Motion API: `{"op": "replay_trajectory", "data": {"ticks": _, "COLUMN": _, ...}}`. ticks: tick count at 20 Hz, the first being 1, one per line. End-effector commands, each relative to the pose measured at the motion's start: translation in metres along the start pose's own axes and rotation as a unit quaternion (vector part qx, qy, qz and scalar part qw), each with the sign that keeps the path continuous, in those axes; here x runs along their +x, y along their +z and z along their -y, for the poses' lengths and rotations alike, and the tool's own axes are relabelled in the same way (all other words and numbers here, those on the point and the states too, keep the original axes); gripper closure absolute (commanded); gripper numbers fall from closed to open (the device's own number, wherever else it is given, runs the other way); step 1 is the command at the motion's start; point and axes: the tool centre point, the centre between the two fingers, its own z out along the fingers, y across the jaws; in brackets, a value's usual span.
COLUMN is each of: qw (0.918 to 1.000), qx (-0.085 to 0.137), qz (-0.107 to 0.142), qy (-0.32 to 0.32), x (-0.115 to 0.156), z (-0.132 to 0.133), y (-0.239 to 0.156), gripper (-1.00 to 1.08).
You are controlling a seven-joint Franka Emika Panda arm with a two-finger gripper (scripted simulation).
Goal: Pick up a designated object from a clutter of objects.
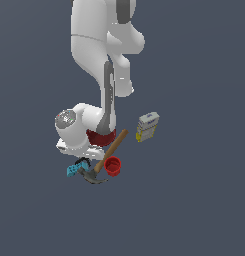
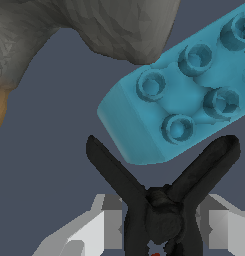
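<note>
The white arm (image 1: pixel 101 60) fills the upper half of the exterior view, bent down over the clutter so that its wrist hides part of the dark red bowl (image 1: pixel 101 136). The wood-handled hammer (image 1: pixel 110 150) slants from 1 o'clock down to 7 o'clock, its grey head (image 2: pixel 69 30) looming in the wrist view; the yellow-white box (image 1: pixel 148 126) stands apart at 2 o'clock from the bowl, and the small red cup (image 1: pixel 113 166) sits just beside the hammer shaft at 4 o'clock. The cyan block (image 2: pixel 189 95) lies just beyond the black clamp (image 2: pixel 161 200), at about 8 o'clock from it in the exterior view's lower cluster. The gripper (image 2: pixel 159 225) has its two pale fingers (image 2: pixel 106 225) on either side of the clamp's hub, spread and not visibly pressing, so reach and alignment look done; closing and lifting remain. The surface is a plain slate-grey plane, with no walls or room visible.
</note>
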Motion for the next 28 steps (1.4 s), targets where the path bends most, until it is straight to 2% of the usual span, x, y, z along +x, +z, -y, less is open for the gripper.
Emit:
{"op": "replay_trajectory", "data": {"ticks": 1, "qw": 1.0000, "qx": 0.000, "qz": 0.000, "qy": 0.000, "x": 0.000, "z": 0.000, "y": 0.000, "gripper": 1.08}}
{"op": "replay_trajectory", "data": {"ticks": 7, "qw": 1.0000, "qx": 0.000, "qz": 0.000, "qy": 0.000, "x": 0.001, "z": 0.013, "y": -0.013, "gripper": 1.08}}
{"op": "replay_trajectory", "data": {"ticks": 12, "qw": 1.0000, "qx": 0.000, "qz": 0.000, "qy": 0.000, "x": 0.004, "z": 0.038, "y": -0.040, "gripper": 1.08}}
{"op": "replay_trajectory", "data": {"ticks": 28, "qw": 1.0000, "qx": -0.001, "qz": 0.000, "qy": 0.000, "x": 0.021, "z": 0.170, "y": -0.184, "gripper": 1.08}}
